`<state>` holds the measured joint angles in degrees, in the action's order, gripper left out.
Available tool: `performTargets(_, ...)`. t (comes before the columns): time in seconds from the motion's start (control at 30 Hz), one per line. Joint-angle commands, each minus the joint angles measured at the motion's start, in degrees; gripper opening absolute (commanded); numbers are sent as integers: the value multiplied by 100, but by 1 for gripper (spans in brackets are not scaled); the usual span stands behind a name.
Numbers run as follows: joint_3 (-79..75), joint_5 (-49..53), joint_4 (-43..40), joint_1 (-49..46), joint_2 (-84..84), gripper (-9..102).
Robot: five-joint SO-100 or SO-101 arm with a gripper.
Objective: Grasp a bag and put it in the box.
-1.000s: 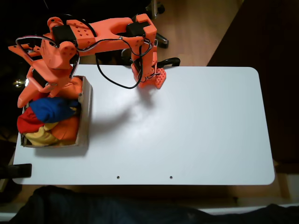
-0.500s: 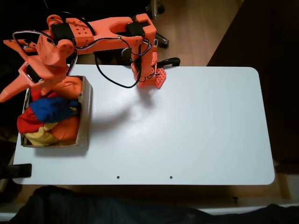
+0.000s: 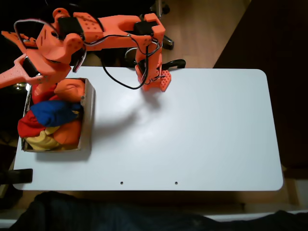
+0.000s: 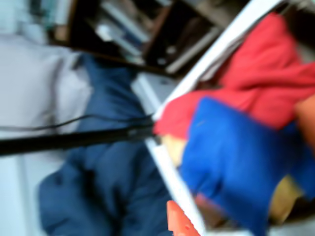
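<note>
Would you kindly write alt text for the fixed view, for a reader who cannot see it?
A blue bag lies on top of red, orange and yellow bags piled in a cardboard box at the left end of a white table. The orange arm's tool, open and empty, hangs over the box's far left corner.

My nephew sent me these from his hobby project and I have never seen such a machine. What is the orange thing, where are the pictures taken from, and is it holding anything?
The orange thing is a small robot arm bolted at the back edge of a white table. The fixed view looks straight down on it from above; the blurry wrist view comes from a camera riding on the arm.

At the table's left end in the fixed view sits a cardboard box piled with soft bean bags. The blue bag lies on top, also showing in the wrist view, among red, orange and yellow ones.

Its hand, two fingers spread open, hovers above the box's far end and holds nothing.
</note>
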<state>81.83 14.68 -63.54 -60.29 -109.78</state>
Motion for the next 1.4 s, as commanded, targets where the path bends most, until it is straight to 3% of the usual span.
performTargets(0.0,35,-255,-44,149,-554,90)
performTargets(0.6,-88,-1494,-1652,1784,-2338,90)
performTargets(0.93,-88,-2153,-1978,3129,-3305,90)
performTargets(1.37,378,-2188,-2320,4729,-4263,90)
